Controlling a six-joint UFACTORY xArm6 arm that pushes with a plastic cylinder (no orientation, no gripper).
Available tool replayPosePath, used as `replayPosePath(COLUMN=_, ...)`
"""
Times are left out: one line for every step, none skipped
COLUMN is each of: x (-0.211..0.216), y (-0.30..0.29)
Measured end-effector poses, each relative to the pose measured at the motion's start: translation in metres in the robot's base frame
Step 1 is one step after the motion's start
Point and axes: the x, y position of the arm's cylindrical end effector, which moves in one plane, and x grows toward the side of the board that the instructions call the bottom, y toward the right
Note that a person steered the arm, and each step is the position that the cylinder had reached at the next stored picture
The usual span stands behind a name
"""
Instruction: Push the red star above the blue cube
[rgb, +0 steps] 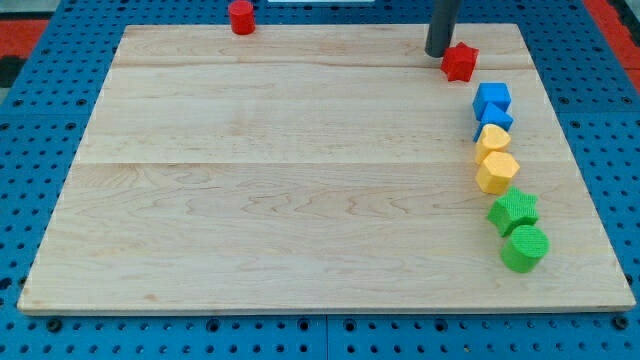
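The red star (460, 62) lies near the board's top right. The blue cube (492, 99) sits just below and to the right of it, a small gap between them. My tip (439, 53) stands at the star's upper left, touching or almost touching it. The rod rises out of the view's top.
Below the blue cube runs a column of blocks down the right side: another blue block (494, 121), a yellow block (493, 138), a yellow hexagon (497, 172), a green block (513, 212) and a green cylinder (525, 248). A red cylinder (241, 17) stands at the wooden board's (300, 180) top edge.
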Motion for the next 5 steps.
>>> replayPosePath(x=0.000, y=0.016)
replayPosePath(x=0.001, y=0.029)
replayPosePath(x=0.011, y=0.029)
replayPosePath(x=0.018, y=0.033)
replayPosePath(x=0.025, y=0.040)
